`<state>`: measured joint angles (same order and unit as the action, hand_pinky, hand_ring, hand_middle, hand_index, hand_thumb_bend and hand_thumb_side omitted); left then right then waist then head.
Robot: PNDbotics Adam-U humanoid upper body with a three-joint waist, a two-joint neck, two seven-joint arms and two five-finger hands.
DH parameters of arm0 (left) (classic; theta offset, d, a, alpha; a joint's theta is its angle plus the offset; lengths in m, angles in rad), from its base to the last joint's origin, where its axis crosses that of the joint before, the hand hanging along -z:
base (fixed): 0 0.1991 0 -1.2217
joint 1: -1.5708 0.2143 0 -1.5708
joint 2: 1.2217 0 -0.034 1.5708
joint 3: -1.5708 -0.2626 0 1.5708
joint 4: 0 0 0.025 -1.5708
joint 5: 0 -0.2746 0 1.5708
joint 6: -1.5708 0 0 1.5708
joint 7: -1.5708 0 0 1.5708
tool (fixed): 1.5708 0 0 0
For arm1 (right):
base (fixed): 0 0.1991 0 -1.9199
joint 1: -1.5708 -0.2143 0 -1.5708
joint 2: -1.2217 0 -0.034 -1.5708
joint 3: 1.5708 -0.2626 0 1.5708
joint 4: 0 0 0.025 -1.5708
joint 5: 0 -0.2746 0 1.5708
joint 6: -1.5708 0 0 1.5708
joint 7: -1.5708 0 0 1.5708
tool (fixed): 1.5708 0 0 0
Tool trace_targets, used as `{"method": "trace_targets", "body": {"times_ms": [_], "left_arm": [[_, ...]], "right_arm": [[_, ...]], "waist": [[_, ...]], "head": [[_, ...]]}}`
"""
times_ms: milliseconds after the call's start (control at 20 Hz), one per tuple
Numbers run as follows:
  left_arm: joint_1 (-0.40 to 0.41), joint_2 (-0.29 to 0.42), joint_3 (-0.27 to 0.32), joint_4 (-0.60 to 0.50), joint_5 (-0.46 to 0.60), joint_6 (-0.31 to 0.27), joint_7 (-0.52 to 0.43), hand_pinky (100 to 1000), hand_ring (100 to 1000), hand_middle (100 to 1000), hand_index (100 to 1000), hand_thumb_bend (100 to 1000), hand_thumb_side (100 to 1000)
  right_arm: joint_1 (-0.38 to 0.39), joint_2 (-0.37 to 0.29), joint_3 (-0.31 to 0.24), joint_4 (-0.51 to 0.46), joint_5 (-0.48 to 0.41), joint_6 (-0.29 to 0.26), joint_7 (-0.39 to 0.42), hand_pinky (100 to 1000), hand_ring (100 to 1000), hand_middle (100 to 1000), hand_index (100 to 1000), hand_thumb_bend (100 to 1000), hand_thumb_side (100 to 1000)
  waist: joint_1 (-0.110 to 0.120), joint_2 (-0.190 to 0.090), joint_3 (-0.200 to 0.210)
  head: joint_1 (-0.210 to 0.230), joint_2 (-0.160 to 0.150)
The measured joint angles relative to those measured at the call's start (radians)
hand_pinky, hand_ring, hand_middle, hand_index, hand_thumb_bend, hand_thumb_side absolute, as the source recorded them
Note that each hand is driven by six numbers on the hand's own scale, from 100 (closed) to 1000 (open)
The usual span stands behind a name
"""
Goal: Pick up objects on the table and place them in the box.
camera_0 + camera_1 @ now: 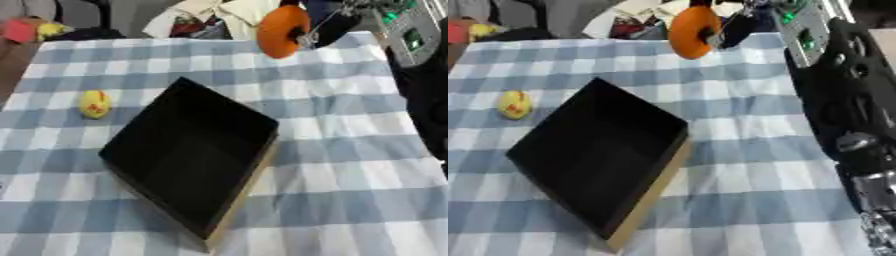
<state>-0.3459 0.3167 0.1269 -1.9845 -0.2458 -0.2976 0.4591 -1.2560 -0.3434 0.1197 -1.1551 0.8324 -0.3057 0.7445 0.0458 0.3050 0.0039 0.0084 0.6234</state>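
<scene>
Tabletop (pixel 350 165): blue-checked cloth.
Box (pixel 188 152): black, open, empty, centre.
Orange round object: far edge, pinched by right hand (pixel 325 26); looks light, rigid.
Yellow toy (pixel 94 103): left of box; probably soft, grasp round its middle.
Left hand: unseen.

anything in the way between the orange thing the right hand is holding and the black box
Nothing visible. The orange object is held by the right hand above the table's far edge, and only bare checked tablecloth lies between it and the open black box. The yellow object sits off to the box's left.
</scene>
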Motion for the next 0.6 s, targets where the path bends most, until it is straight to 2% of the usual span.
{"method": "trace_targets", "body": {"times_ms": [600], "left_arm": [[-0.006, 0.001, 0.000, 0.000, 0.000, 0.001, -0.001, 458, 572, 525, 720, 105, 825]], "right_arm": [[-0.021, -0.017, 0.131, -0.189, -0.236, 0.031, 0.043, 809, 790, 680, 733, 100, 100]], "waist": [[-0.008, -0.002, -0.001]], "head": [[0.001, 0.000]]}}
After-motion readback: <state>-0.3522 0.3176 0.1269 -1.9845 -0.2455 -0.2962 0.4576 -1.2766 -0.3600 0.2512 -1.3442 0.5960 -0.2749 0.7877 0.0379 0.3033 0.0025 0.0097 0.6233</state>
